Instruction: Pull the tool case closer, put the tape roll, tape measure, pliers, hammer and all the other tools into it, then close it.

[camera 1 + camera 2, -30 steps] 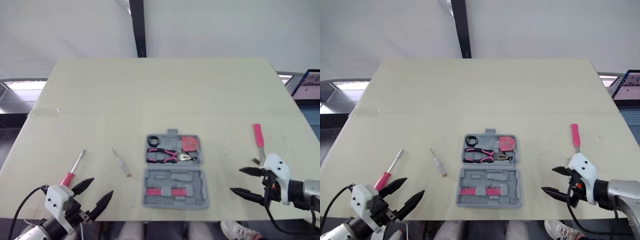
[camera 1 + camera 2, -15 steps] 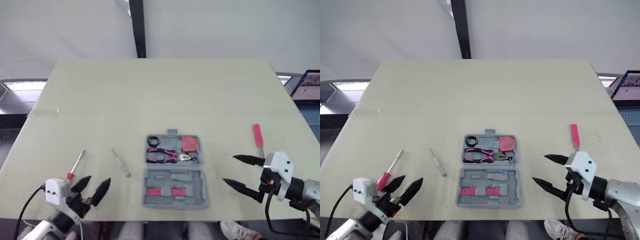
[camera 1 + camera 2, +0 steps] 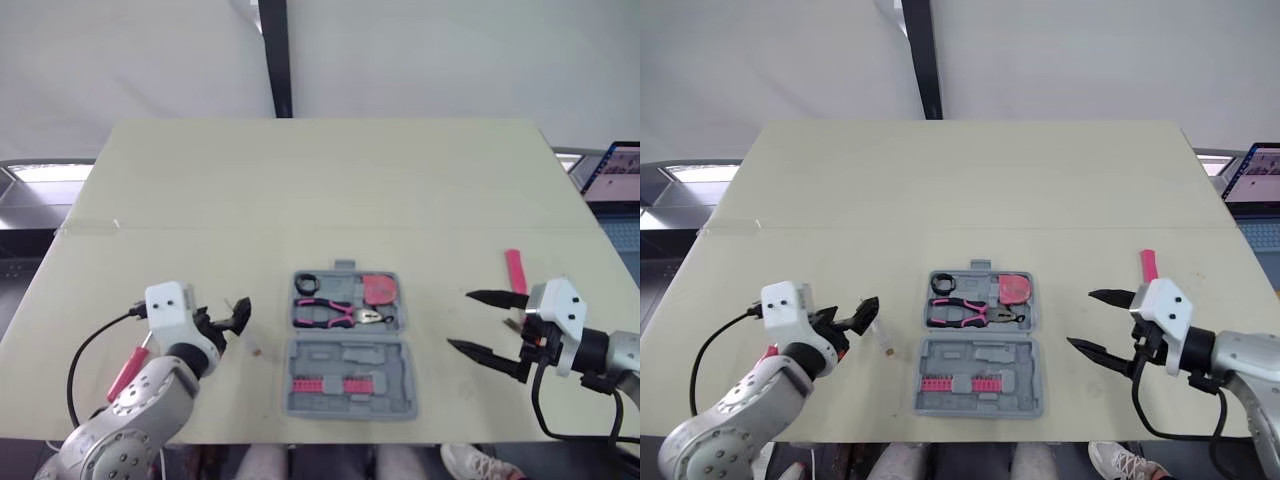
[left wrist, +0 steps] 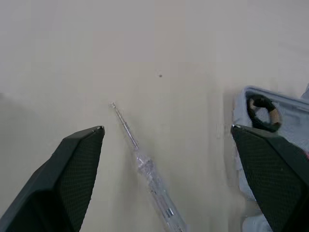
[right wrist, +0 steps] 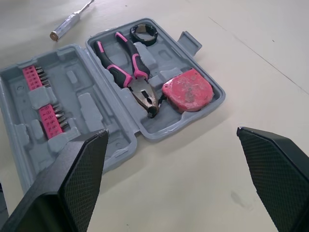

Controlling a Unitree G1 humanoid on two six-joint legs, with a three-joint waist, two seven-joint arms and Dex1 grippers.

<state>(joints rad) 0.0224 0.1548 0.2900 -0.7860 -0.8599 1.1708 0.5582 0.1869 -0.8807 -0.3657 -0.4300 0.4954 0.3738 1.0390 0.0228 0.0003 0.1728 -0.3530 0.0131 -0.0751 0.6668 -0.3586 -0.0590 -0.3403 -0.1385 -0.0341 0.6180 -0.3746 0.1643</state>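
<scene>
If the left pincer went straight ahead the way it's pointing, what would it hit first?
Most likely the small clear-handled screwdriver, lying on the table right ahead of the open left pincer. The tool case sits off to one side of that line.

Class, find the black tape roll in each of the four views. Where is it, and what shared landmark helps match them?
Left eye view: tape roll in the tool case's far-left corner.
Right eye view: same corner, beyond the pliers.
Left wrist view: in the case's corner pocket.
Right wrist view: corner pocket beside the pliers' handles.
Shared landmark: the clear screwdriver lying outside the case, nearest that corner.
</scene>
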